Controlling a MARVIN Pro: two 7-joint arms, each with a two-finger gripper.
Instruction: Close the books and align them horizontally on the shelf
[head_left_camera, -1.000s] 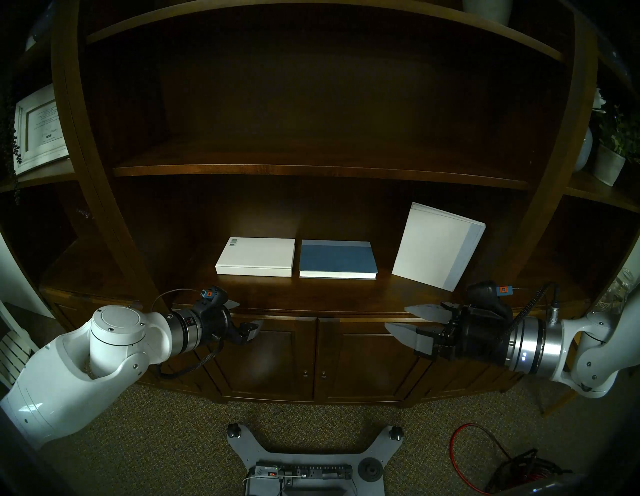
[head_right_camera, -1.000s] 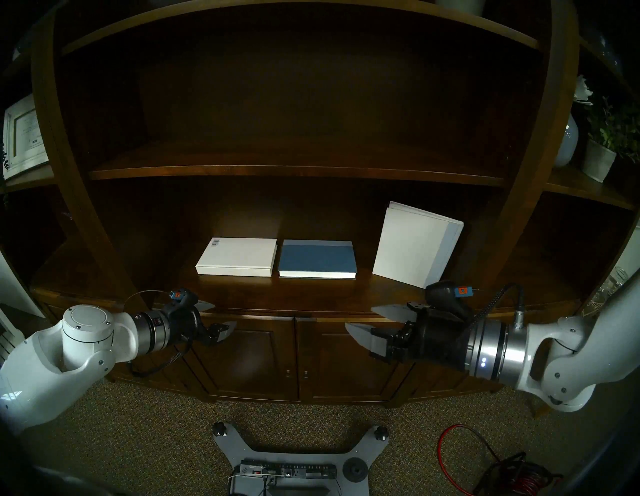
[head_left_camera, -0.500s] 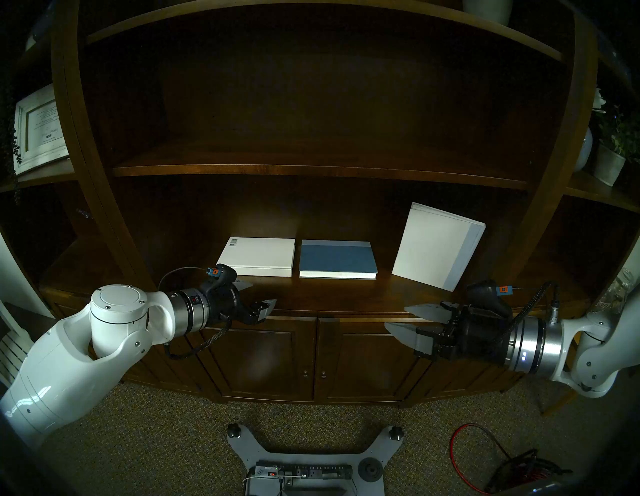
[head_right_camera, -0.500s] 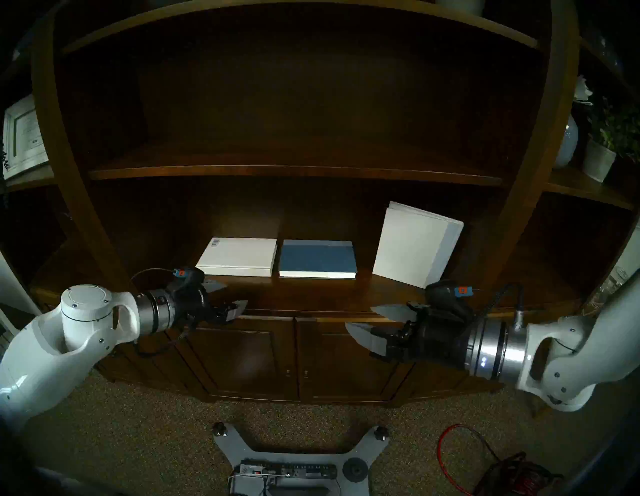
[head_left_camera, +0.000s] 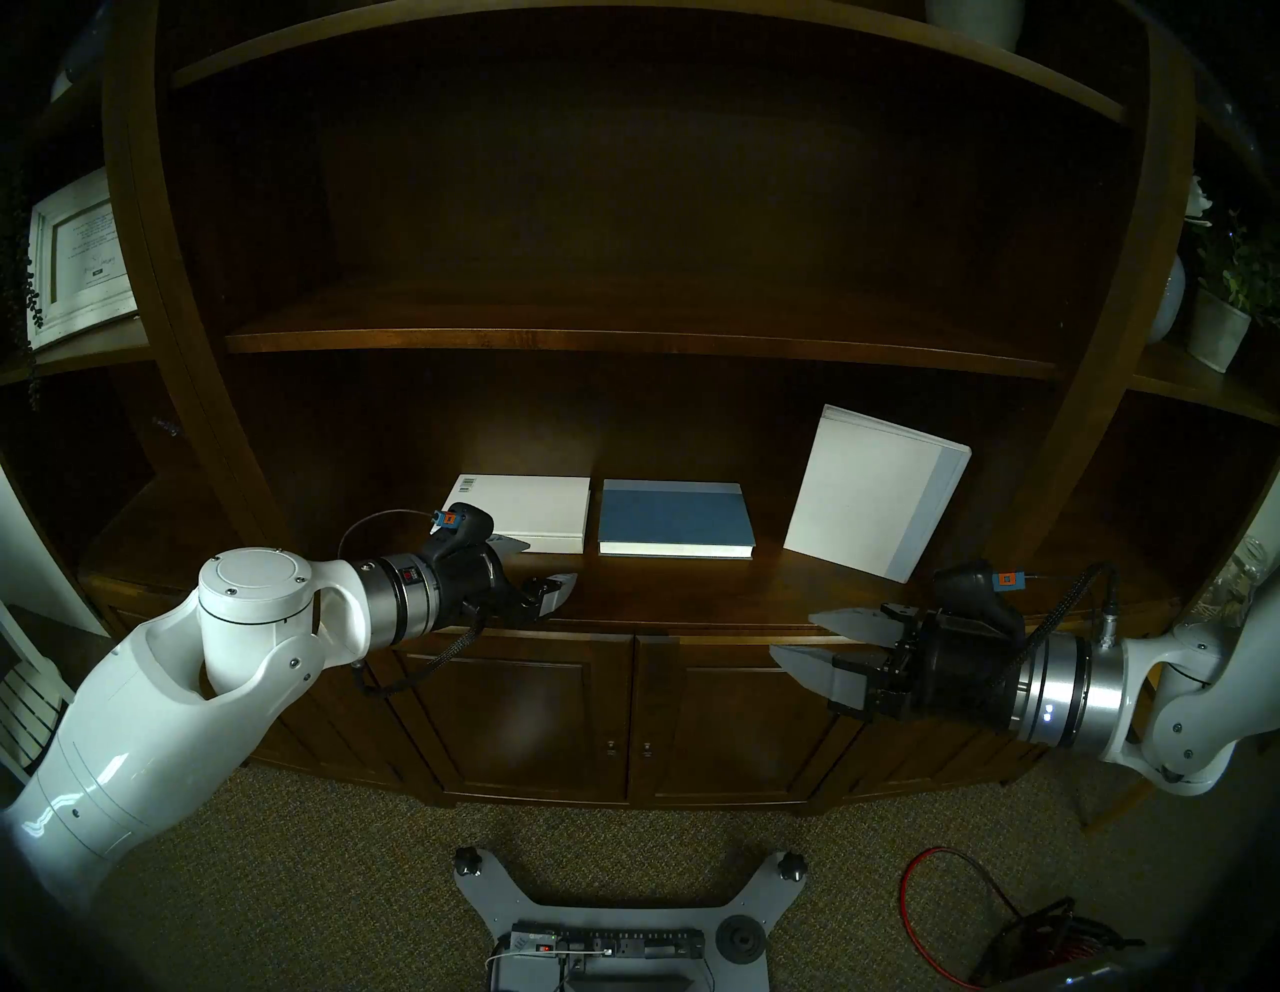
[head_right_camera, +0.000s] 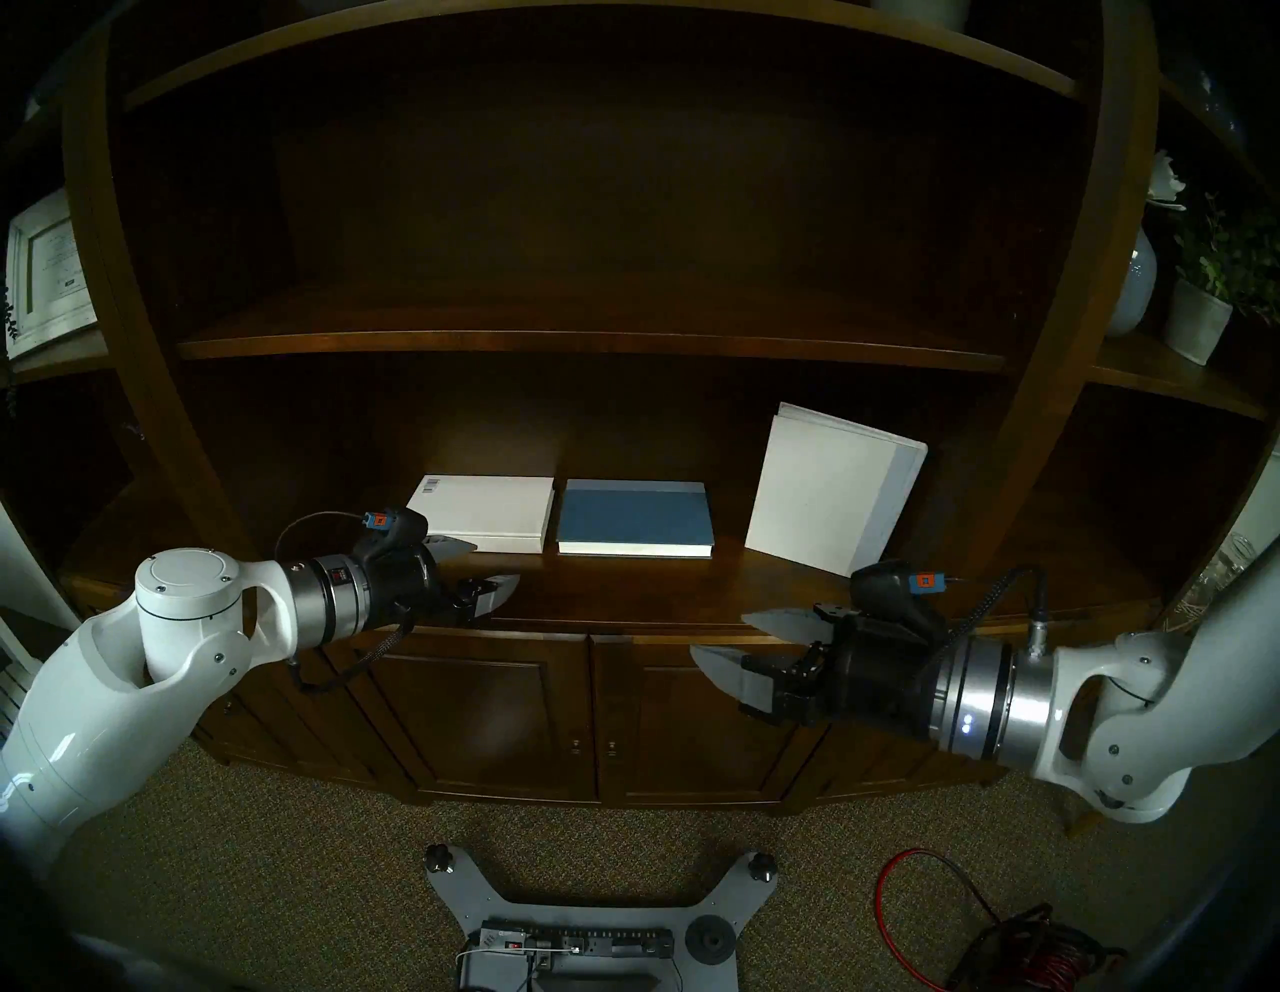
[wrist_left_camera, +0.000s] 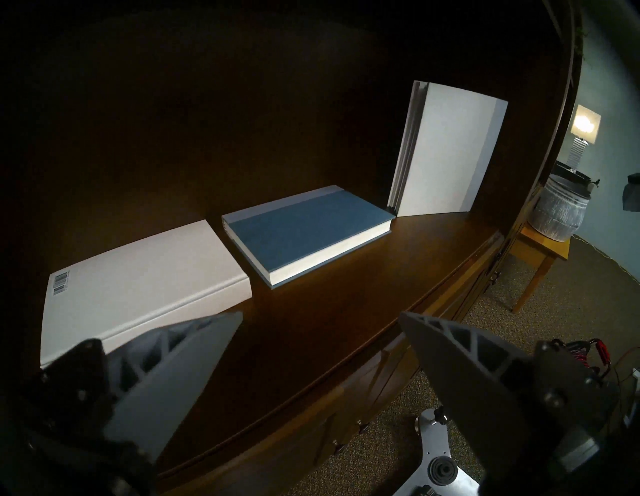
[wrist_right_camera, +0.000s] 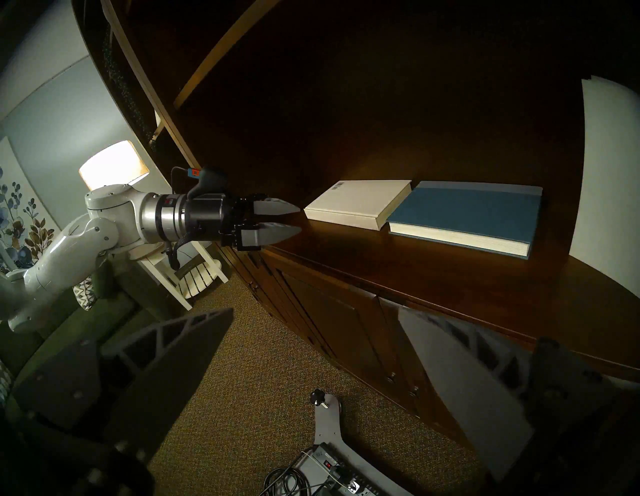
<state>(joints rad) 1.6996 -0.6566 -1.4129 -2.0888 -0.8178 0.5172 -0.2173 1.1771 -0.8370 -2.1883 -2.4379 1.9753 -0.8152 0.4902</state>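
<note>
On the dark wooden shelf (head_left_camera: 692, 585) three books lie in a row. A white book with a barcode (head_left_camera: 526, 509) lies flat and closed at the left, and a closed blue book (head_left_camera: 675, 518) lies beside it. The larger white book (head_left_camera: 866, 488) stands upright at the right, its pages slightly fanned in the left wrist view (wrist_left_camera: 450, 152). My left gripper (head_left_camera: 547, 561) is open and empty, over the shelf's front edge just before the barcoded book's near right corner. My right gripper (head_left_camera: 792, 633) is open and empty in front of the cabinet doors, below the standing book.
A thinner shelf board (head_left_camera: 637, 343) runs above the books. Panelled cabinet doors (head_left_camera: 540, 713) sit under the ledge. A framed picture (head_left_camera: 76, 256) stands at the far left and a potted plant (head_left_camera: 1226, 305) at the far right. My base plate (head_left_camera: 609, 921) and a red cable (head_left_camera: 970, 928) lie on the carpet.
My left arm has risen and reached forward to the right, from below the ledge to the barcoded book's front corner. The right arm and the books have not moved.
</note>
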